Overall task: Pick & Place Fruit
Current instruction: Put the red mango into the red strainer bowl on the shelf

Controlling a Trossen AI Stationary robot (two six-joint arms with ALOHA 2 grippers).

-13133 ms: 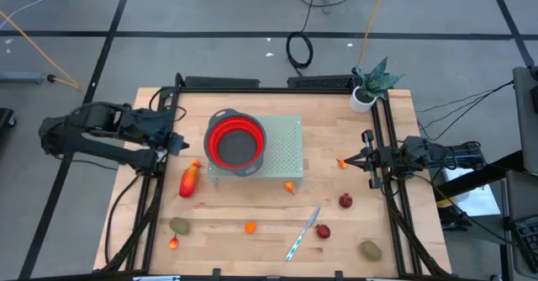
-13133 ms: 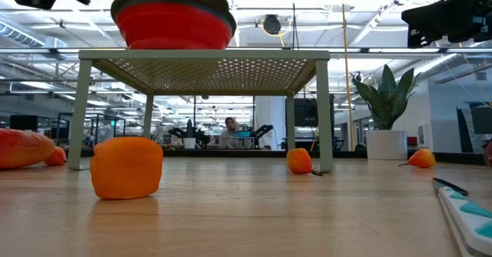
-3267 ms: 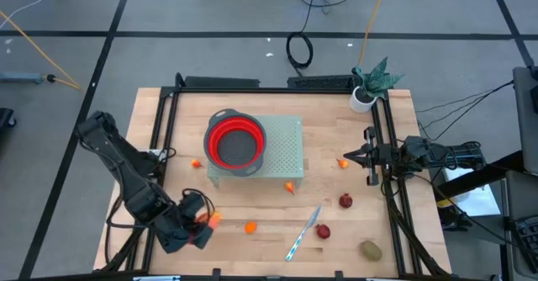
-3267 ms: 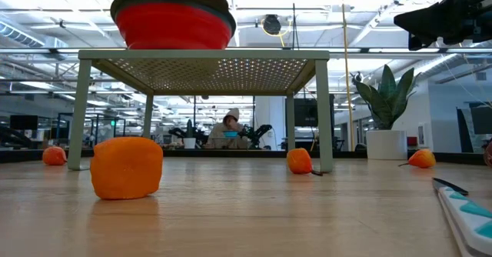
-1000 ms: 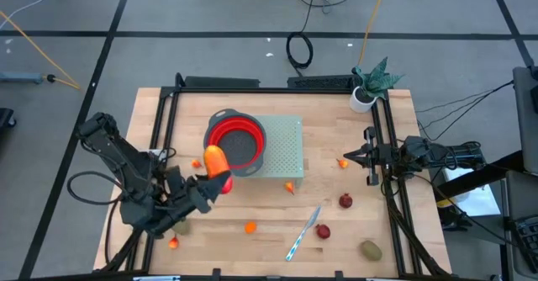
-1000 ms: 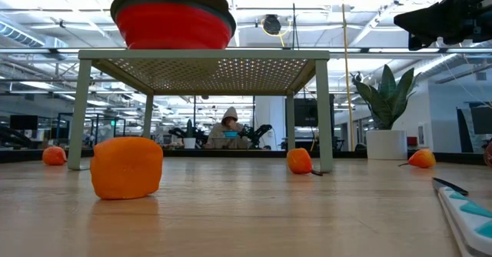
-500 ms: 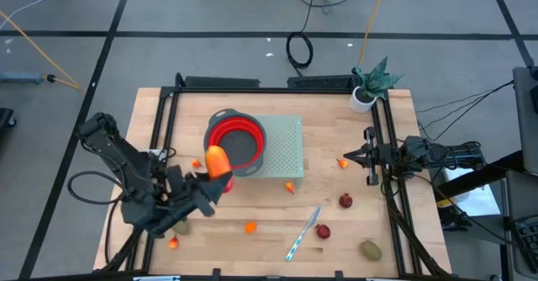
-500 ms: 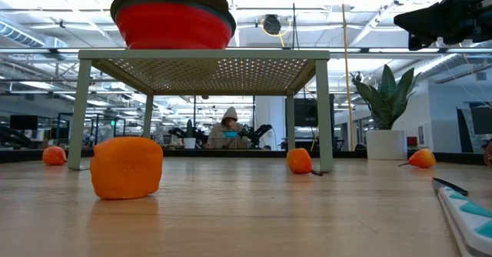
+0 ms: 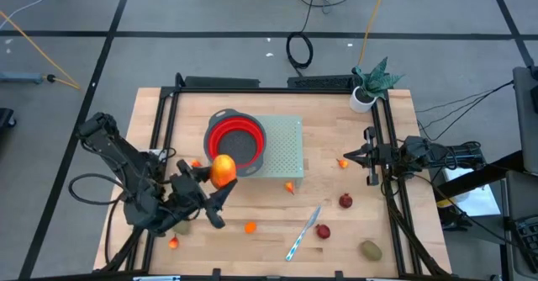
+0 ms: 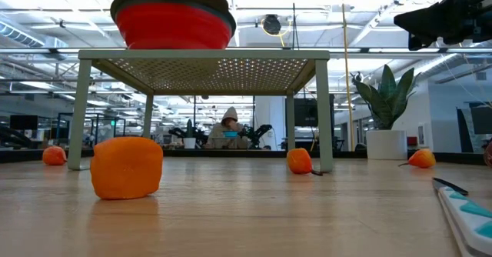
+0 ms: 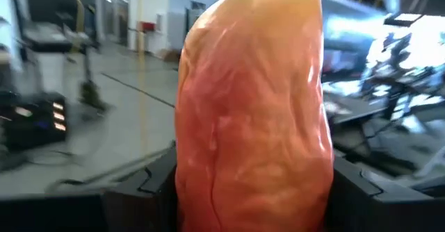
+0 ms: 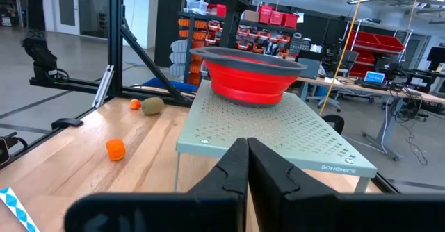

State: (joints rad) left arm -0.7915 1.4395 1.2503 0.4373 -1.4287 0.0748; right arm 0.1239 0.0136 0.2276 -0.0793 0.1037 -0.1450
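Observation:
A long orange-red fruit (image 9: 223, 170) stands upright in my left gripper (image 9: 216, 181), in the air just off the near left rim of the red bowl (image 9: 235, 142). The bowl sits on a pale green perforated stand (image 9: 282, 151). In the left wrist view the fruit (image 11: 250, 100) fills the middle of the picture. Small orange fruits (image 9: 250, 227), dark red ones (image 9: 345, 200) and an olive one (image 9: 371, 249) lie loose on the wooden table. My right gripper (image 9: 367, 157) waits shut at the right edge, touching nothing. My left gripper pinches the fruit's lower sides (image 11: 191, 190) between its two fingers (image 11: 139, 187), one on each side. The fingers come level from the table's near left. The fruit stands on end, its top (image 11: 278, 3) well above the fingers, lifted clear of the table.
A silver-and-blue knife (image 9: 303, 233) lies near the front centre. Another olive fruit (image 9: 179, 226) and a small orange one (image 9: 174, 242) lie under my left arm. A potted plant (image 9: 370, 86) stands at the far right corner. A person sits in the room beyond the table (image 10: 229, 130).
My left gripper has rolled about its own pointing line while staying in place. The fruit has turned with it, from lying lengthwise as seen from above to standing on end, and now looks round. The hold is unchanged.

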